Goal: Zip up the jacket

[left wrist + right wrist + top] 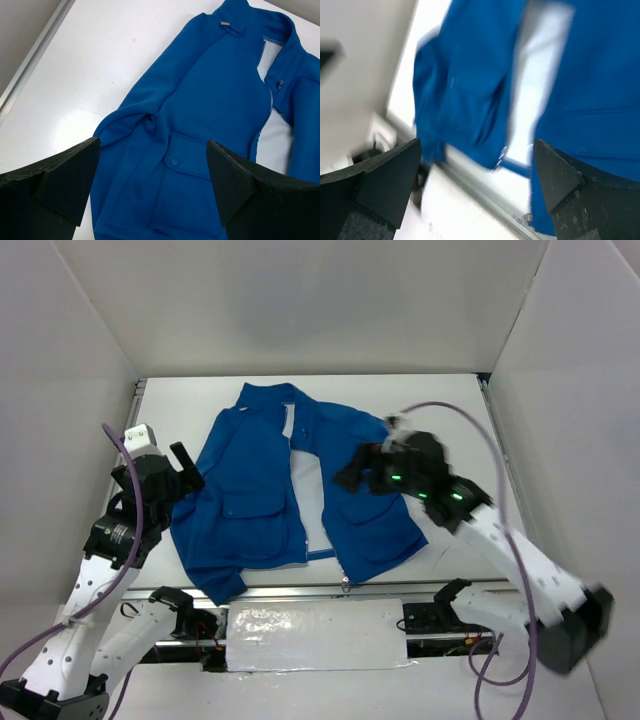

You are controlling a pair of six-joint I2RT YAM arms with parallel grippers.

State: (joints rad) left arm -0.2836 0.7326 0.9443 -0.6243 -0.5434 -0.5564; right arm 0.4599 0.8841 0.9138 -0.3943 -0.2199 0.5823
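- Table (440, 400): the jacket (250, 490) lies flat mid-table, collar at twelve o'clock, hem at six, panels parted over pale lining, so it's unzipped.
- Right gripper (348, 478): above the three o'clock panel, jaws spread, empty; likely placed to reach the hem.
- Left gripper (186, 466): at nine o'clock by the sleeve, spread, empty.
- Zipper (270, 100): open down the centre.

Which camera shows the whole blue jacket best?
The top external view: the jacket lies spread open, nearly all in sight. The left wrist view shows sharply its collar and one pocket; the right wrist view is a blurred glimpse of its lower edge.
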